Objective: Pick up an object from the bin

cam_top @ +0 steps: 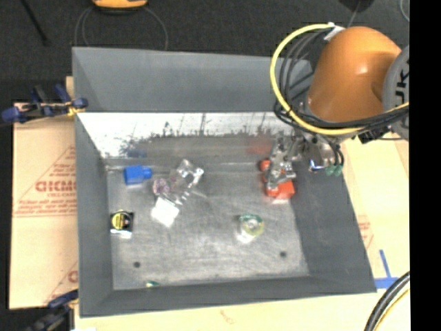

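The arm is seen stretched in from the right, bent above the bin's right wall; the end effector is pointed down onto a red object near the back right corner. Spread or closed cannot be told.

Light falls from above, and the floor of the grey metal bin is bright. A pale glare band runs along the floor's 12 o'clock edge. The walls at 9 and 3 o'clock lie in shade. The orange cover at 2 o'clock carries a soft highlight. The black carpet beyond 12 o'clock is dim.
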{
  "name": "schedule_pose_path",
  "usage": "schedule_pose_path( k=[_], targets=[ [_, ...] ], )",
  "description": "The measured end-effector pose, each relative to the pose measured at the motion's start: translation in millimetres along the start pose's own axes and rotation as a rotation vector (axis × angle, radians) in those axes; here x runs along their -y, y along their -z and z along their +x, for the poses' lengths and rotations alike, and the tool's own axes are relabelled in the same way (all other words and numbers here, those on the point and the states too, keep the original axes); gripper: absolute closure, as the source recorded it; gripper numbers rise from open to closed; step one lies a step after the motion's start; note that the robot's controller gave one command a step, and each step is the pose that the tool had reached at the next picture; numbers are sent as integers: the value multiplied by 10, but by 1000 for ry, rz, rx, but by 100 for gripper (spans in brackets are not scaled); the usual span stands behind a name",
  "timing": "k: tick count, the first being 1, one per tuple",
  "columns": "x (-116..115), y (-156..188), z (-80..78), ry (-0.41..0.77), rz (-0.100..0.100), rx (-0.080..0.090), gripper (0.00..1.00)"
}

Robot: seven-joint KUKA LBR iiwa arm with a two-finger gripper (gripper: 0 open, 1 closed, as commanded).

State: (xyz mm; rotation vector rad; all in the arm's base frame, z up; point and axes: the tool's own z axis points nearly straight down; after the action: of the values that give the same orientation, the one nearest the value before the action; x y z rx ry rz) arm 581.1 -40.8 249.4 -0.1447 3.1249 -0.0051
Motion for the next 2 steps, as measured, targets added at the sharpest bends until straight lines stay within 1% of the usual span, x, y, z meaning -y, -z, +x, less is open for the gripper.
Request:
schedule_pose_path(
  k=[1, 2],
  targets=[
    [39, -866, 187, 51, -4, -18, 100],
    [42, -819, 164, 51, -2, -9, 0]
  ],
)
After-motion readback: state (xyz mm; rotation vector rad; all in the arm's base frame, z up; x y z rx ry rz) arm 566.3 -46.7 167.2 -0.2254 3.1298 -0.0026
